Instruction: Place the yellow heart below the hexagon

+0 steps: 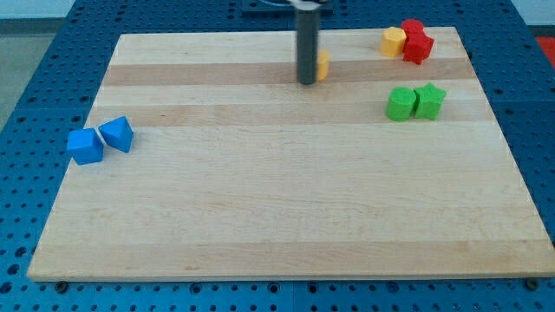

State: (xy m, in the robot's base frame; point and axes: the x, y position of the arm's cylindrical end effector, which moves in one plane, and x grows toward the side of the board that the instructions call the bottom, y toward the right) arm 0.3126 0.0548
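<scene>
My tip [307, 82] rests on the wooden board near the view's top centre. A yellow block [323, 65], mostly hidden behind the rod, shows just to the right of the rod and slightly above the tip; its shape cannot be made out, and I cannot tell whether the rod touches it. A yellow hexagon [394, 41] sits at the view's top right, touching a red block [417, 42].
A green round block [401, 104] and a green star [429, 100] sit side by side below the yellow hexagon. A blue cube [85, 146] and a blue triangle [116, 134] lie near the board's left edge [82, 121].
</scene>
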